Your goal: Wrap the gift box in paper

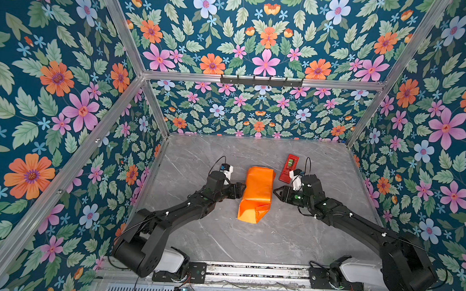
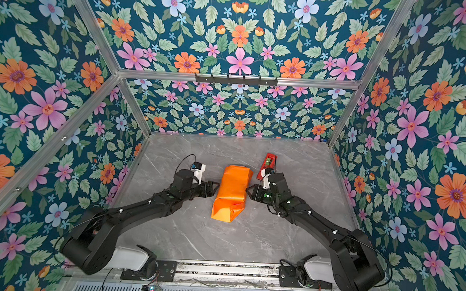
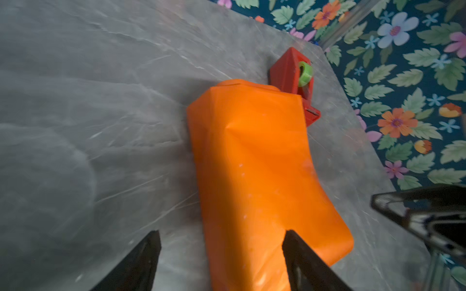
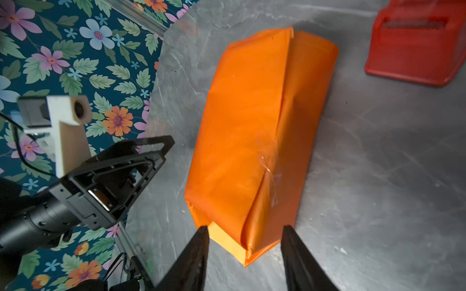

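Note:
The paper [image 1: 256,194] lies mid-table in both top views [image 2: 232,190], folded into a long orange parcel. The gift box is hidden inside it. A seam with clear tape [image 4: 269,173] runs along the top, and the duller yellow underside [image 4: 227,239] shows at the loose, crumpled near end. My left gripper [image 1: 241,190] [image 2: 215,190] is open at the parcel's left edge. In the left wrist view [image 3: 222,232] one finger is over the paper and the other over the table. My right gripper [image 1: 276,193] [image 2: 248,192] is open just right of the parcel, holding nothing; in the right wrist view [image 4: 245,227] the parcel's corner lies between its fingers.
A red tape dispenser [image 1: 289,168] [image 2: 267,165] with a green roll [image 3: 305,71] lies behind the right gripper, close to the parcel's far right corner. The grey marble table [image 1: 221,238] is bounded by flowered walls and aluminium posts.

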`<state>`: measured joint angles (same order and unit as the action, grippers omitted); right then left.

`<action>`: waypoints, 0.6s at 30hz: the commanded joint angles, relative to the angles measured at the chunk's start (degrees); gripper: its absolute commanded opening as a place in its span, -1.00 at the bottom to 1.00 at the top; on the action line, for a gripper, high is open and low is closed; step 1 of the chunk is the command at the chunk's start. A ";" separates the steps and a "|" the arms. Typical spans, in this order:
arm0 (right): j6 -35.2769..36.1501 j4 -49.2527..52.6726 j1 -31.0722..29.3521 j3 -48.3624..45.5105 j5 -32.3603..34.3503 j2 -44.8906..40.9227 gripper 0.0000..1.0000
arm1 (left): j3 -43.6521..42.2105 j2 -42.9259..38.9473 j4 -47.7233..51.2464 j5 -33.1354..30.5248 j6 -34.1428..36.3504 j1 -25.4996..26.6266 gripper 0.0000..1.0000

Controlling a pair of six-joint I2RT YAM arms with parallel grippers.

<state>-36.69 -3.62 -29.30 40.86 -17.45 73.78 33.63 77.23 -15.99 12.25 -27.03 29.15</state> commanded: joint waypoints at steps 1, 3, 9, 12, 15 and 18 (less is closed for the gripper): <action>7.98 6.90 -3.53 5.13 4.52 1.96 -0.05 | -3.43 -4.00 5.45 -7.64 -1.07 -0.87 0.45; 10.39 8.28 -6.11 9.22 4.22 5.43 -0.12 | -4.72 -4.87 7.61 -7.37 -1.60 -0.85 0.29; 13.47 11.05 -9.08 18.40 1.73 15.73 -0.31 | -8.17 -5.42 5.68 -1.40 -3.00 -0.20 0.01; 14.52 12.53 -9.01 20.41 1.84 18.67 -0.40 | -10.34 -6.33 3.64 -2.38 -3.18 1.18 -0.10; 14.88 13.15 -9.06 20.77 1.91 20.28 -0.45 | -9.69 -3.49 2.74 -1.68 -2.54 2.16 -0.26; 14.63 13.30 -8.99 20.24 1.90 20.71 -0.49 | -8.97 -1.26 -0.78 -0.06 -2.67 3.94 -0.38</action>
<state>-23.22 8.45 -38.28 61.19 -15.29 94.30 23.92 74.81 -12.25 10.26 -29.80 32.01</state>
